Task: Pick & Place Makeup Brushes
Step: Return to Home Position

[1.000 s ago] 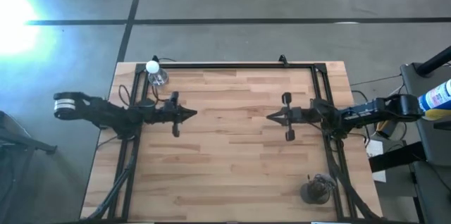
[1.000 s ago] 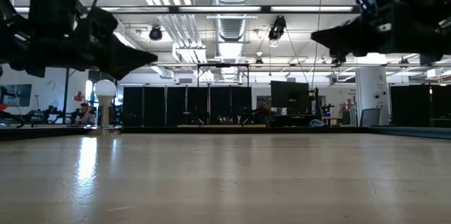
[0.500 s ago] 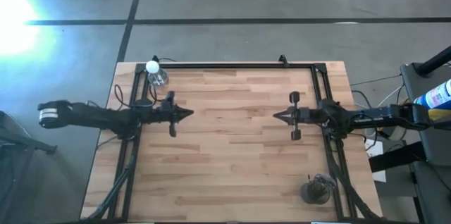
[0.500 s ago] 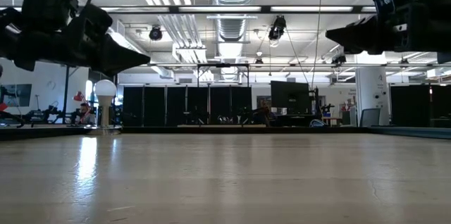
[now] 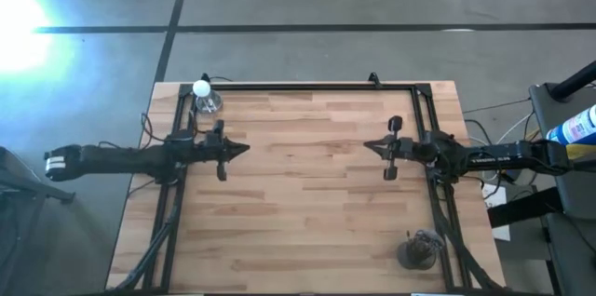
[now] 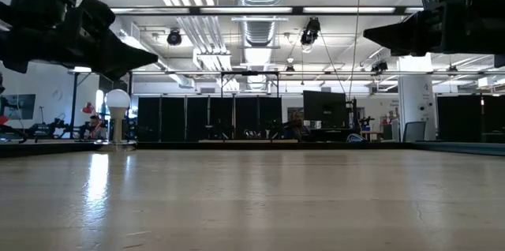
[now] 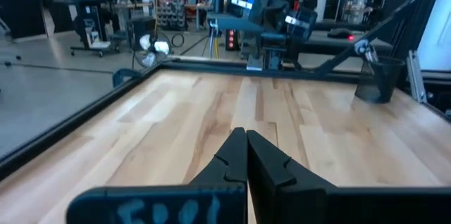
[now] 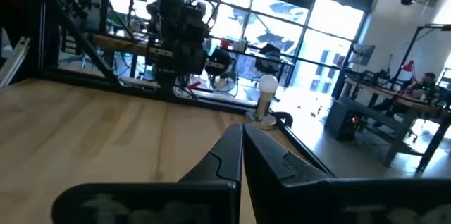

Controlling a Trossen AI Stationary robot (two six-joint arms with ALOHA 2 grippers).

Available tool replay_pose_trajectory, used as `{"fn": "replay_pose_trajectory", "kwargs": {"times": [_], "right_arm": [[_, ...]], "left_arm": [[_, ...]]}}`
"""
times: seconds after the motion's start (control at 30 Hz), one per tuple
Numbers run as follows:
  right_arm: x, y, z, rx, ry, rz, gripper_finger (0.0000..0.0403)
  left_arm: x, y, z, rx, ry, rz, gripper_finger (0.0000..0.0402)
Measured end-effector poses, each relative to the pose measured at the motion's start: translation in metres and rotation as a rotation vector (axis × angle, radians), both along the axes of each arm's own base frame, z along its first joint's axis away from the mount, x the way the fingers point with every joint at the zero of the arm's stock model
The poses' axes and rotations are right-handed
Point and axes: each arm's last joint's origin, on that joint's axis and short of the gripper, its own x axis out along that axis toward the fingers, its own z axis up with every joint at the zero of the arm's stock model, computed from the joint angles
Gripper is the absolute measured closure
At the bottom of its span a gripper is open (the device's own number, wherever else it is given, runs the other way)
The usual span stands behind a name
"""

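Makeup brushes [image 5: 421,238], thin sticks with pale and dark handles, stand bunched in a dark round cup-shaped holder [image 5: 414,257]. The holder sits on the pale wooden plank counter [image 5: 307,212], near the corner on the right arm's side and just beside the black metal frame rail [image 5: 441,231] that borders the counter. No brush lies loose on the boards.

A small lamp-like stand with a round white globe [image 5: 204,95] stands upright at the diagonally opposite corner, on the left arm's side, tucked into the angle of the frame.

The left tool [image 5: 242,150] is over the left part of the counter, pointing toward the middle. Its two dark fingers [image 7: 229,155] are pressed together to a single point and hold nothing. The right tool [image 5: 370,145] faces it from the right part, well apart from it, with bare boards between the two. Its fingers [image 8: 229,148] are likewise closed tight on nothing.

In the low view both tools hang clear above the counter's surface. Neither touches the holder or the lamp-like stand.
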Motion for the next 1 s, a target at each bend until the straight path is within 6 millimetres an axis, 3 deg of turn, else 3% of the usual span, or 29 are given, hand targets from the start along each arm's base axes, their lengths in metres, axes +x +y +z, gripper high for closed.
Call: {"fn": "replay_pose_trajectory", "kwargs": {"times": [0.67,1.0], "right_arm": [[-0.024,0.001,0.009,0.065,-0.059,-0.104,0.0394],[-0.043,0.003,0.007,0.148,-0.078,-0.130,0.0394]], "left_arm": [[-0.037,-0.005,0.007,0.004,-0.079,0.138,0.0402],[-0.037,-0.005,0.003,-0.038,-0.045,0.129,0.0401]]}}
